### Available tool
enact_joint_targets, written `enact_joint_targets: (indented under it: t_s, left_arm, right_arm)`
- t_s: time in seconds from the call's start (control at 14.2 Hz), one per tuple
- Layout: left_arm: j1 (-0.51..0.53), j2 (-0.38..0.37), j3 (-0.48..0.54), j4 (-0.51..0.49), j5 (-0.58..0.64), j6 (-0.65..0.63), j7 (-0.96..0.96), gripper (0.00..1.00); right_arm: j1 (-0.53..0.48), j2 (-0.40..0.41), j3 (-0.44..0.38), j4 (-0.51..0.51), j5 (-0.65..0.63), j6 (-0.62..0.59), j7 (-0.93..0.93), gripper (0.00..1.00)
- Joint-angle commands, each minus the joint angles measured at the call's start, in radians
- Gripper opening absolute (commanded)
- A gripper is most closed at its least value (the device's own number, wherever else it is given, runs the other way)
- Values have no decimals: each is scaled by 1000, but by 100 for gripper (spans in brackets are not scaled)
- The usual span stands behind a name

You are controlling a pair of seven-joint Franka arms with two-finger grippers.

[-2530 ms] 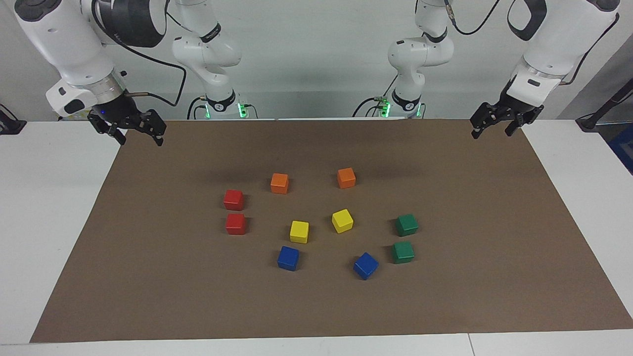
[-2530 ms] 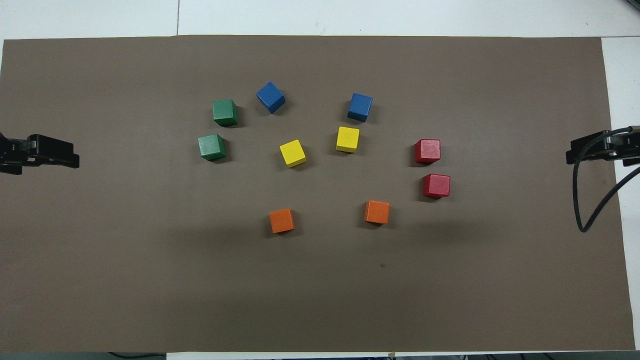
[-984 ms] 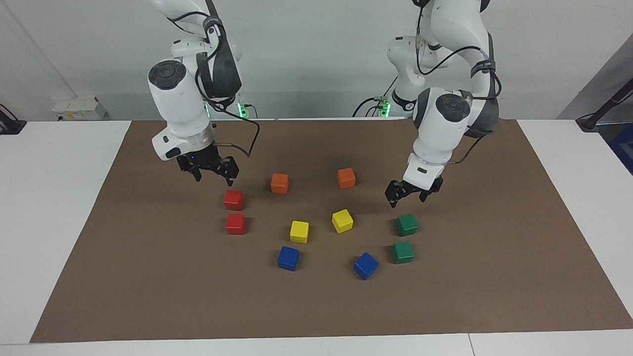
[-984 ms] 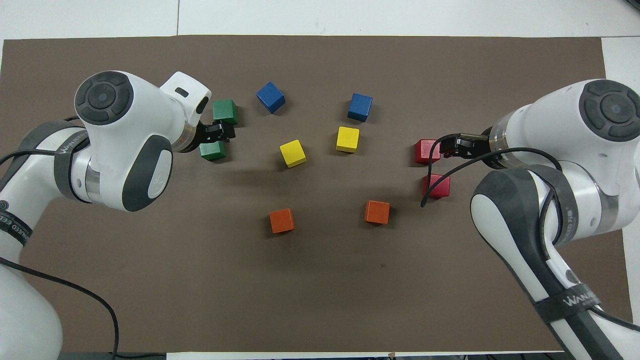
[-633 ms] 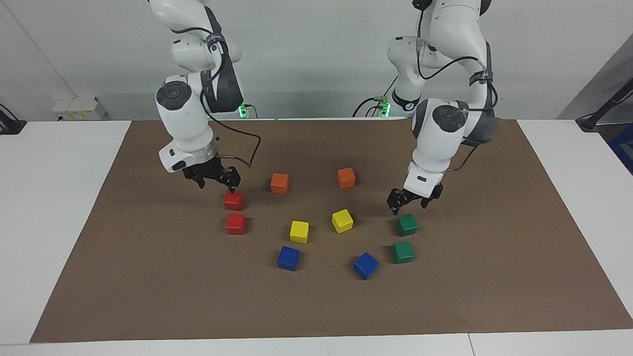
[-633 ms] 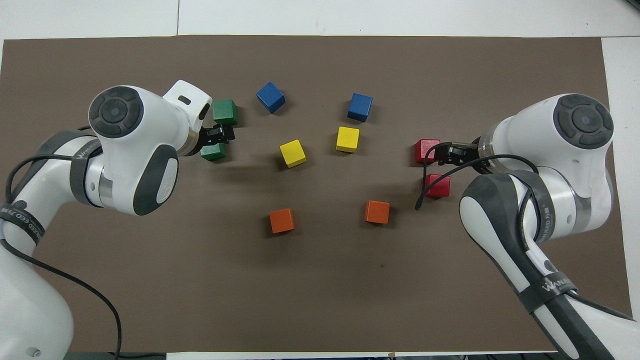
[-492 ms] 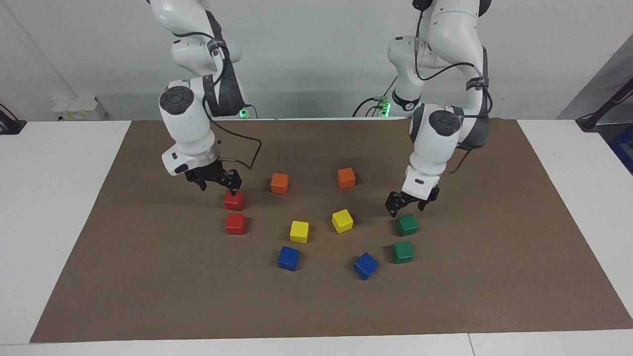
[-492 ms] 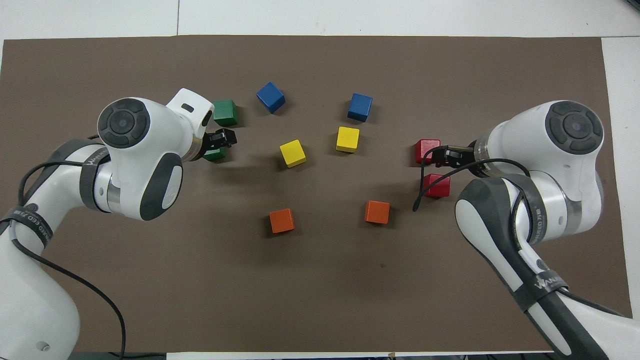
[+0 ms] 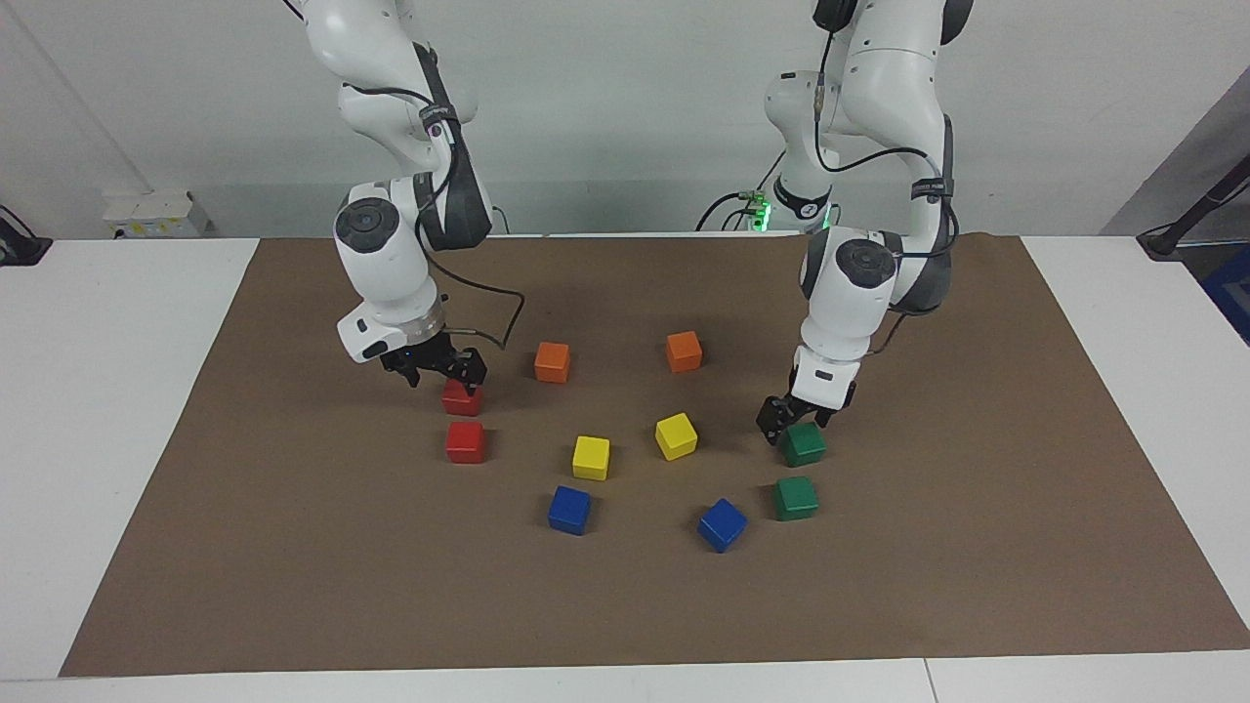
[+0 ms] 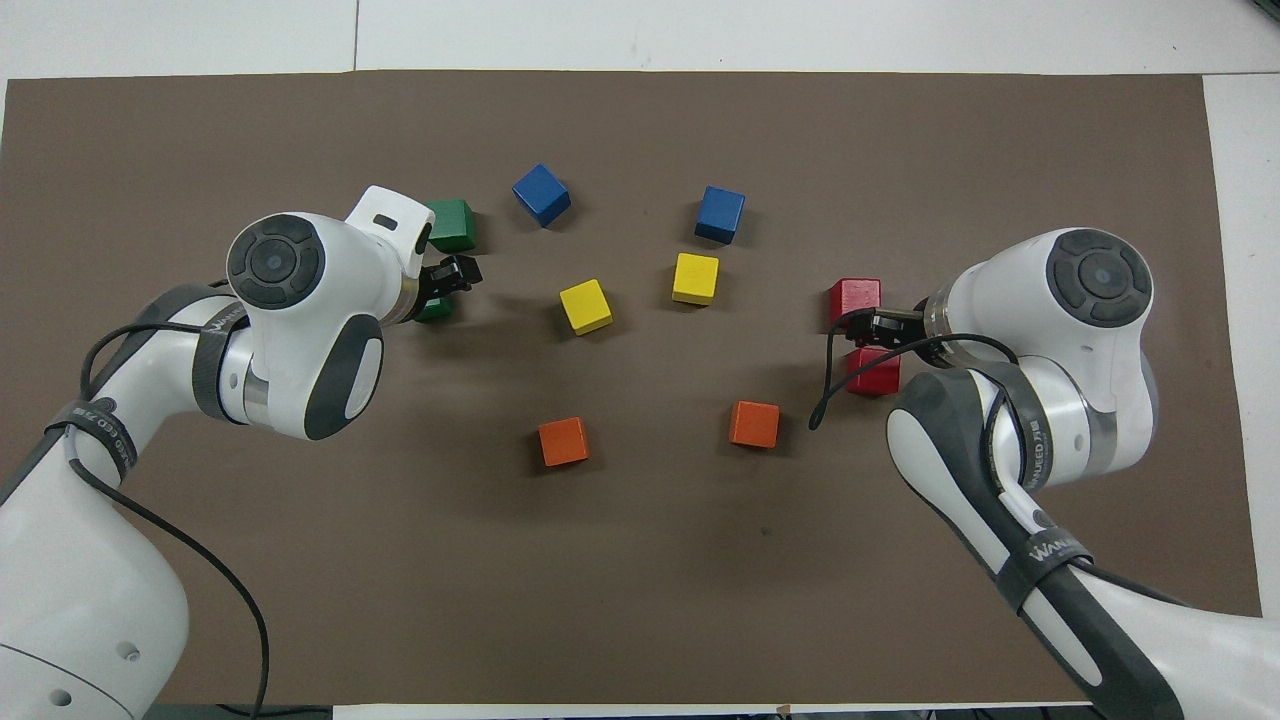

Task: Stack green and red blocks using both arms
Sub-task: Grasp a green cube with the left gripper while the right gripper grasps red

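In the facing view, the right arm's small black two-finger gripper [image 9: 446,378] hangs with its fingers spread just above the bright red matte cube nearer the robots [image 9: 461,400]. It looks close to straddling the cube but does not grip it. The second red cube [image 9: 466,441] sits just beside it, farther from the robots. Toward the left arm's end of the brown mat [image 9: 293,547], the left gripper [image 9: 794,422] is also spread, low at the nearer dark green matte cube [image 9: 804,445]. The farther green cube [image 9: 796,497] lies close by. Each arm seems to be taking the nearer block of its pair so it can set it on the neighbour.

The overhead view shows each pair's line-up. The left gripper [image 10: 455,275] lies between the two green cubes, and the arm hides most of the nearer one [image 10: 434,310]. The right gripper [image 10: 875,325] sits between the two red cubes. Height above the blocks cannot be read here; only the facing view gives it.
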Motion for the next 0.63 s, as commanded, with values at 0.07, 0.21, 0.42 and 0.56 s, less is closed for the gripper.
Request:
enact_joint_targets:
  t_s: [0.07, 0.21, 0.42, 0.56]
  left_arm:
    - [1, 18, 7, -10, 56, 42, -29, 100]
    - [0, 35, 7, -10, 56, 58, -32, 99]
    - [1, 49, 7, -13, 68, 74, -31, 91]
    - [1, 49, 7, -22, 71, 74, -32, 69]
  right_arm:
    - [17, -8, 2, -46, 11, 63, 15, 100]
    - [33, -3, 2, -58, 11, 66, 8, 100]
    - [35, -5, 2, -102, 11, 141, 1, 100]
    - [32, -3, 1, -122, 11, 152, -47, 100]
